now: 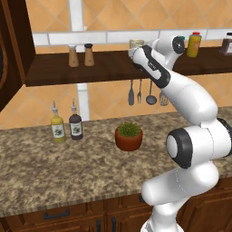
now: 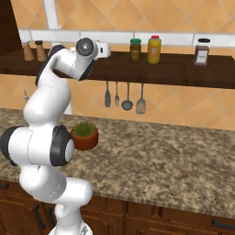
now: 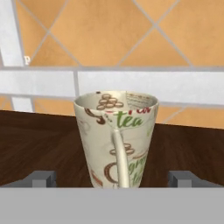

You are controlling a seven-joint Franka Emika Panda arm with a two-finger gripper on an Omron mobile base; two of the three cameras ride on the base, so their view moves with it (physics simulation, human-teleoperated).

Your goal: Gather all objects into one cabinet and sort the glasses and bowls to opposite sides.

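A cream mug [image 3: 116, 140] printed with "tea" stands upright on the dark wooden wall shelf [image 3: 39, 144], its handle turned toward the hand camera. My gripper [image 3: 113, 178] is open, and its fingertips [image 3: 41, 178] flank the mug's base at a distance, touching nothing. In the left base view the arm reaches up to the shelf, and the mug's rim [image 1: 136, 43] peeks out just behind the hand. The dark reddish-brown cabinet [image 1: 10, 50] shows at the far left edge. The bowls are out of view.
Salt and pepper shakers [image 1: 80, 55] stand on the shelf left of the mug; jars and a yellow bottle [image 2: 154, 49] stand to its right. Utensils [image 2: 124, 96] hang below. On the granite counter [image 1: 54, 167] are two sauce bottles [image 1: 66, 123] and a potted plant [image 1: 128, 137].
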